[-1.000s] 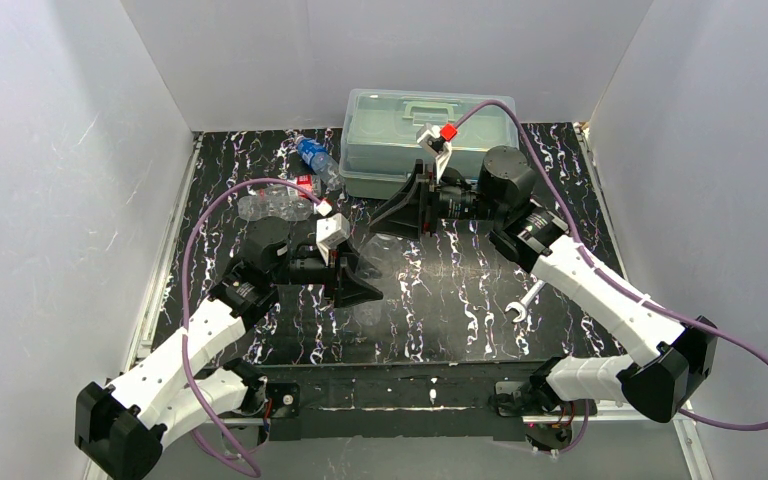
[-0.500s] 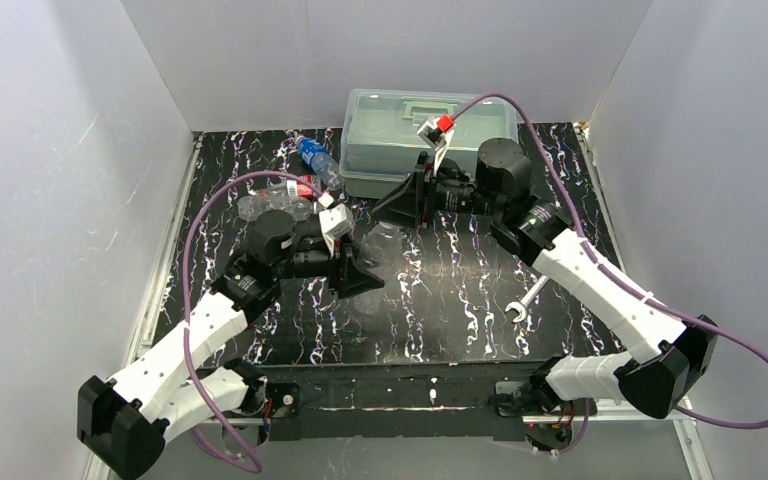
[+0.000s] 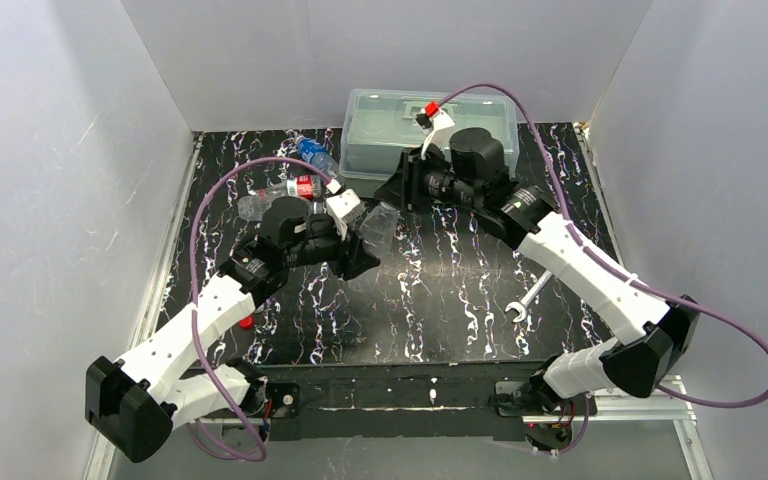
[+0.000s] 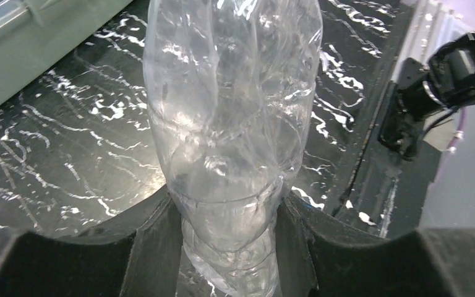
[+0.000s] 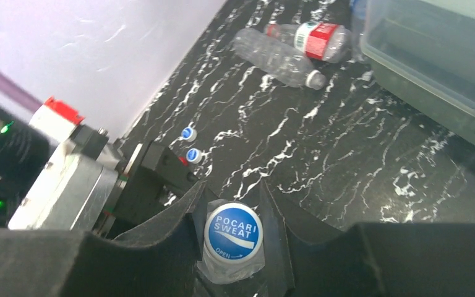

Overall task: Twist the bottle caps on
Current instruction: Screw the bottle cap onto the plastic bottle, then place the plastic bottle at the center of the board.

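Lying nearest: a red cap (image 3: pixel 246 322) sits loose on the worktop (image 3: pixel 440 290) beside the left arm; a silver wrench (image 3: pixel 523 303) lies on the right, apart from the work.
Left jaws: the left gripper (image 4: pixel 226 244) is clamped round the body of the plain bottle (image 4: pixel 229 111), which is lifted off the worktop and angled toward the other arm, seemingly to brace it against twisting.
Right jaws: the right gripper (image 5: pixel 232 213) is closed on the blue cap (image 5: pixel 233 232), which sits at the mouth of that bottle; this looks like the threading step.
Writing on cap: "POCARI SWEAT" in white, with "OPEN" and an arrow beneath.
Spare caps: two blue-and-white caps (image 5: pixel 193 155) wait on the worktop near the left arm's wrist; their print is too small to read.
Red-labelled bottle (image 5: pixel 312 38): lies on its side toward the far left; label text is unreadable.
Blue-labelled bottle (image 3: pixel 312 152): lies just beside the box's left end.
Farthest: the translucent lidded box (image 3: pixel 375 150) stands against the back wall.
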Controlling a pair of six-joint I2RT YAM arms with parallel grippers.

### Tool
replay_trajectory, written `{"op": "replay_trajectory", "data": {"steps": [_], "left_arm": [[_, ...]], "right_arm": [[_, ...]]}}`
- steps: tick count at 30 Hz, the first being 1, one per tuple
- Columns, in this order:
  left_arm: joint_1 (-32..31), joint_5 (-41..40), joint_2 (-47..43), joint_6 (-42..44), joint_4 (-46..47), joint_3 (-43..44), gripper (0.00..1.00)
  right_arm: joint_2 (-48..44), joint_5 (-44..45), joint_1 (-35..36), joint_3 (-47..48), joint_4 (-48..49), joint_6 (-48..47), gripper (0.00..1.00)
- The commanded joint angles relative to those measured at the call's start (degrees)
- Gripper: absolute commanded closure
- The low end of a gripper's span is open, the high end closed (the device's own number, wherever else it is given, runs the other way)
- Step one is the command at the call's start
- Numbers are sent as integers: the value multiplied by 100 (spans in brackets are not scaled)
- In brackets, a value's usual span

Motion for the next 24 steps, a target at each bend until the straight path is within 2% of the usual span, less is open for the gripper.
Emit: {"op": "replay_trajectory", "data": {"steps": [1,7,11,12,16,18,21,24], "left_arm": [[95,-1342,115,135,-40,381,100],[-14,-1813,299,391,-119,501,100],[-39,-1938,289,491,-95,395,100],[-39,-1892,266,505,-44,335,100],[-39,-1611,190,579,187,38,100],[-39,-1493,153,611,295,-86,100],[-39,-1372,103,663,500,-251,100],[-43,-1133,58,760,645,-338,100]], "right_arm": [[270,1803,484,726,-1324,143,99],[949,3171,852,1718,-2477,252,99],[1186,3258,883,2037,-2673,257,99],[1140,3225,883,2021,-2605,209,95],[798,2834,704,1959,-2437,-74,40],[604,2537,558,1925,-2394,-205,19],[415,2024,326,1904,-2413,-329,5],[441,1451,191,1880,-2508,-388,2]]}}
